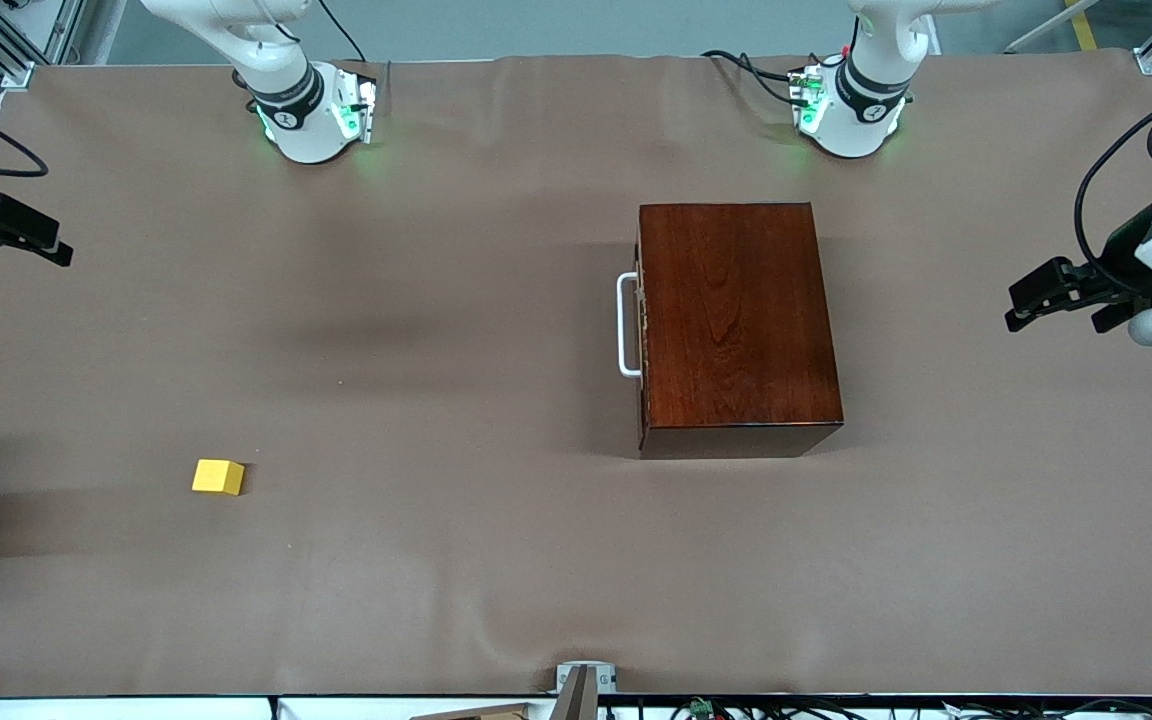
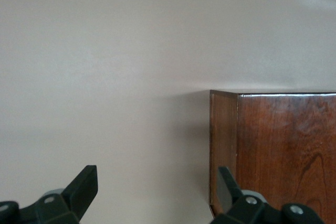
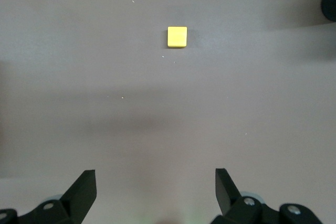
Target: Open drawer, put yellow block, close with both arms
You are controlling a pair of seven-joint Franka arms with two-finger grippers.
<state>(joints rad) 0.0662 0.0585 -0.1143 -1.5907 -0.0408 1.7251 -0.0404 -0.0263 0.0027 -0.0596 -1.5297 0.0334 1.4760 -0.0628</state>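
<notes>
The drawer (image 1: 642, 322) is seen shut in the mahogany box (image 1: 739, 322) at frame centre-right; the yellow block (image 1: 218, 477) lies at lower left. The left gripper (image 1: 1056, 298), at the right edge, and the right gripper (image 1: 11, 236), at the left edge, are both held wide open and empty above the table (image 1: 456, 560).

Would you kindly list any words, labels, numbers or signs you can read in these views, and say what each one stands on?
None can be read.
The wooden box, its white handle and the yellow block carry no writing.
Each arm base bears a small round mark, too small to read.
The open left gripper and open right gripper show no labels.
</notes>
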